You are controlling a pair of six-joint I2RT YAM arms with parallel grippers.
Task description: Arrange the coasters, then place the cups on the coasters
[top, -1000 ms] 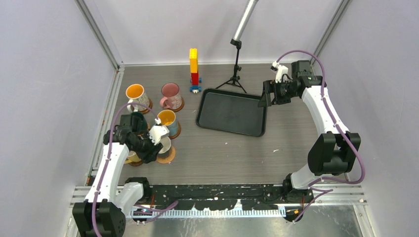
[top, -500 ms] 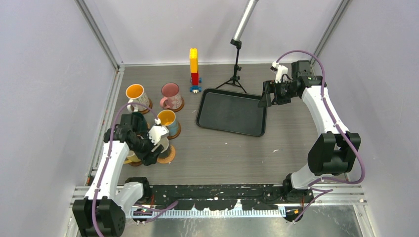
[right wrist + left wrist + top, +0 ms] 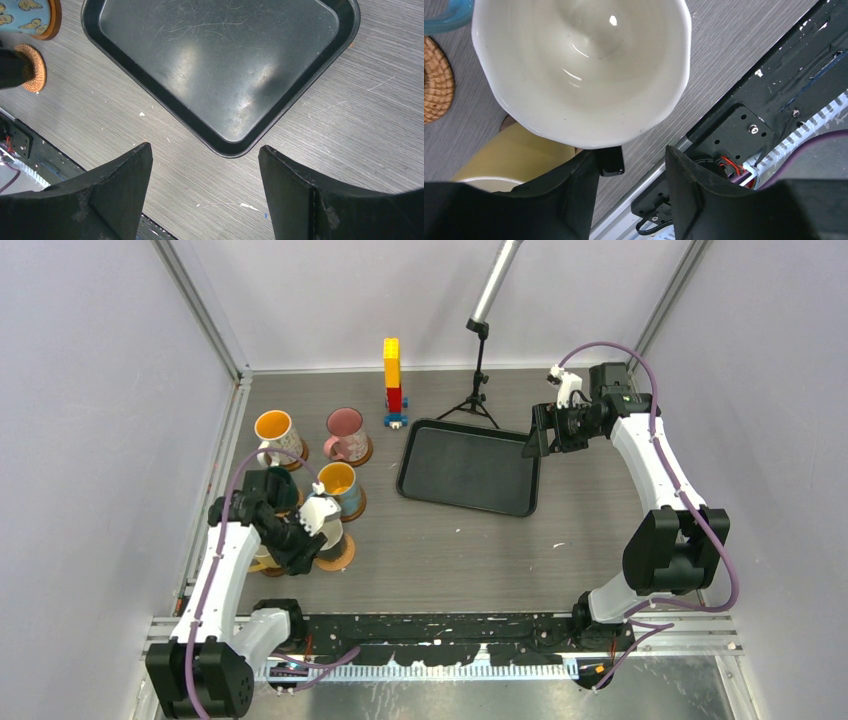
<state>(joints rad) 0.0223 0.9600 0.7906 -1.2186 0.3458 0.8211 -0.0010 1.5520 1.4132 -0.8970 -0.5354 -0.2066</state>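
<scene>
A plain white cup [image 3: 579, 65] fills the left wrist view, seen from above. My left gripper [image 3: 633, 151] sits just short of its rim, jaws apart, with the cup's black handle, table and rail between them. In the top view that gripper [image 3: 315, 542] is beside the white cup [image 3: 330, 532] and a tan woven coaster [image 3: 338, 556]. I cannot tell whether the cup rests on that coaster. A cream-yellow cup [image 3: 514, 155] stands close by to the left. The blue cup [image 3: 340, 483], pink cup [image 3: 346, 432] and orange-lined patterned cup [image 3: 274, 428] each stand on brown coasters. My right gripper [image 3: 204, 150] hangs open.
The black tray [image 3: 412, 475] lies mid-table, and its corner [image 3: 225, 147] is under my right gripper [image 3: 535, 440]. A yellow-red-blue brick tower [image 3: 392, 380] and a small tripod [image 3: 478, 390] stand at the back. The black base rail [image 3: 744, 125] runs close by the white cup.
My left gripper has edged slightly to the left beside the white cup, its jaws widening and then narrowing. The right arm has not moved.
</scene>
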